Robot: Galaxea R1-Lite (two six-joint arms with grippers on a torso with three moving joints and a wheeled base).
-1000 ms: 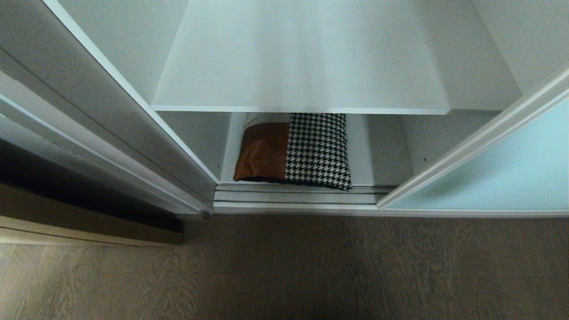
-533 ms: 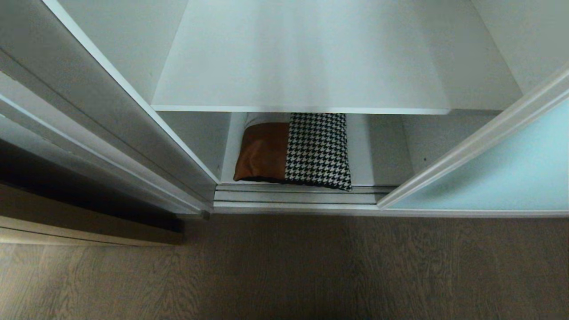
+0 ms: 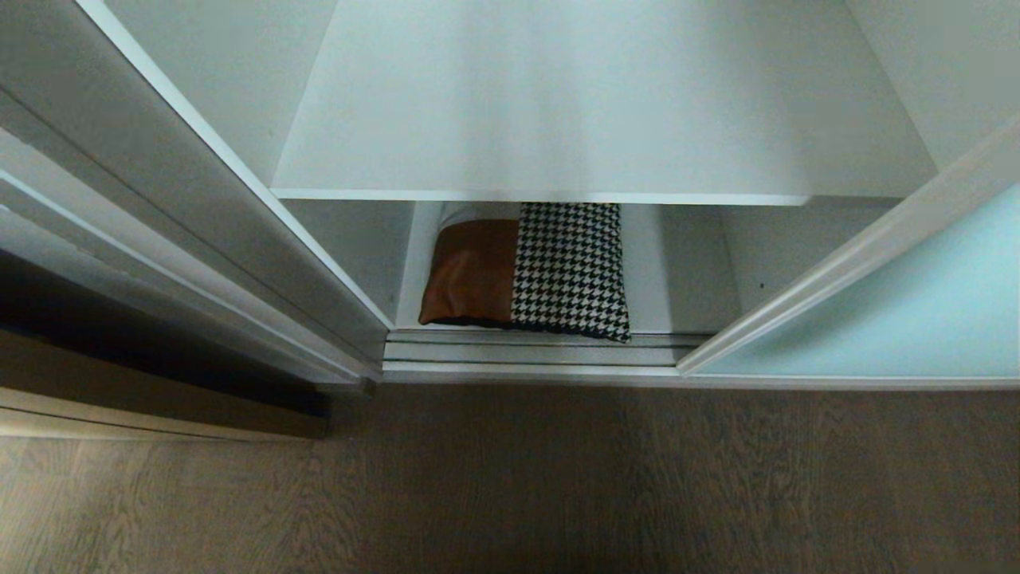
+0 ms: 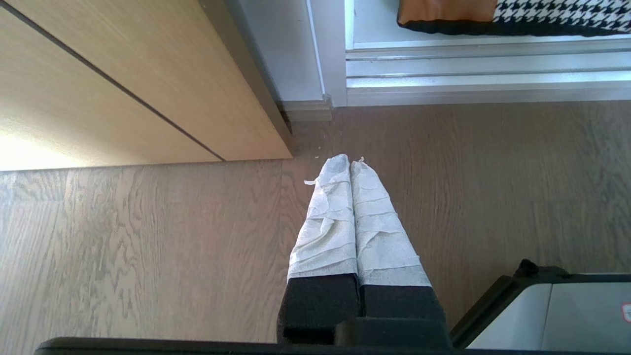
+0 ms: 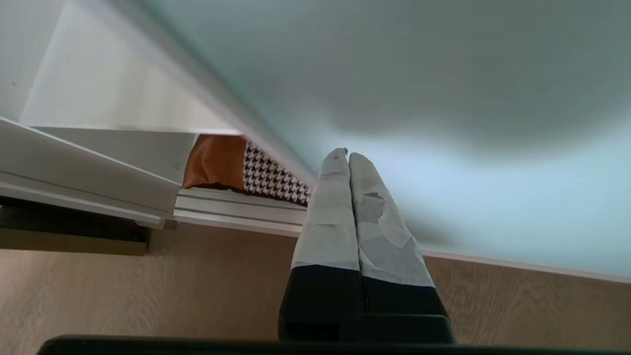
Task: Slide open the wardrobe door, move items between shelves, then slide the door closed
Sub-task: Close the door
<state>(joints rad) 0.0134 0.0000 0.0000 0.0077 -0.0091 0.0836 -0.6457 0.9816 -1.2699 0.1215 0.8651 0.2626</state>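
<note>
Sliding wardrobe door (image 3: 900, 311) open; cushion (image 3: 530, 271) unmoved on lower shelf (image 3: 685, 279); both pincers clenched, empty: right pincer (image 5: 347, 155), left pincer (image 4: 351, 161).

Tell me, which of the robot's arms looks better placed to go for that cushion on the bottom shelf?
The right, probably. Its shut tool is raised in front of the frosted sliding door, beside the opening where the cushion lies. The left tool, also shut, points down at the wooden floor, short of the wardrobe.
</note>
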